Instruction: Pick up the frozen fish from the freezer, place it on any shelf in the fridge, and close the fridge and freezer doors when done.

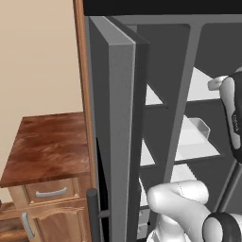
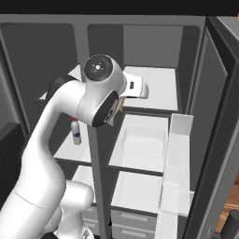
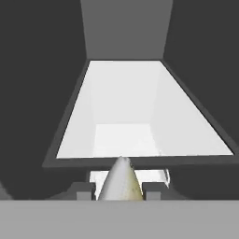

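Fridge (image 2: 154, 42), the wider dark-grey compartment, stands open ahead of the gripper (image 3: 120, 192). Its rimmed white tray lies just beyond the fingertips. Small grey-tan frozen fish (image 3: 120, 183) sits clamped between the two dark fingers.

Freezer door (image 1: 120, 132): open, edge-on
Shelves (image 1: 201, 87): white, inside the unit
Cabinet (image 1: 47, 175): wooden, left of the door

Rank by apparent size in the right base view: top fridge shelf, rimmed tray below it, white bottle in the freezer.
1. Top fridge shelf, partly hidden by the arm.
2. Rimmed tray; close to the shelf, so the order is unsure.
3. White bottle, clearly smallest.
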